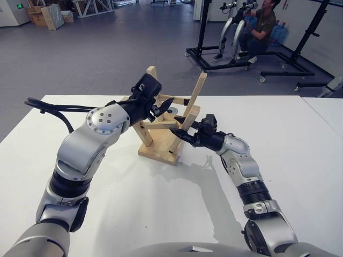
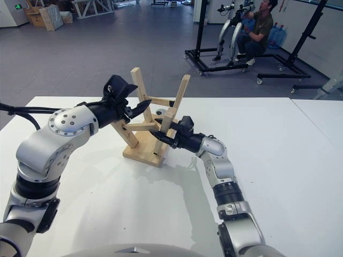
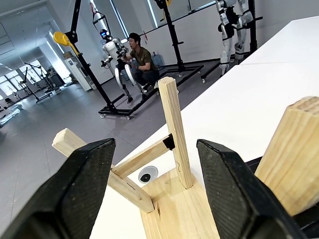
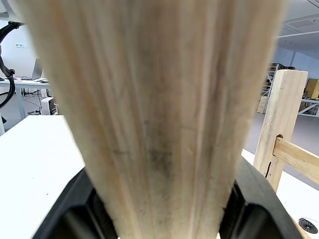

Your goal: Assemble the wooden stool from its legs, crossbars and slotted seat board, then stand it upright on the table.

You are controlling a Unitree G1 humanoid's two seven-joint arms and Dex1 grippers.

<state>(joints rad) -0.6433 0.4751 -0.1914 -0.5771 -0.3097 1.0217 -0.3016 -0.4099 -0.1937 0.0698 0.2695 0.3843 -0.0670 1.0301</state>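
Note:
The wooden stool lies upside down on the white table, its seat board flat and its legs up. My right gripper is shut on the near right leg, partway up that leg; its black fingers show on either side of the wood. My left gripper hangs open over the front crossbar, between the legs, holding nothing. Its two pads stand wide apart, and beyond them are a far leg and a crossbar.
A black cable trails from my left arm over the table's left side. A seam with a second table runs at the far right. Wheeled black racks stand on the floor beyond the far edge.

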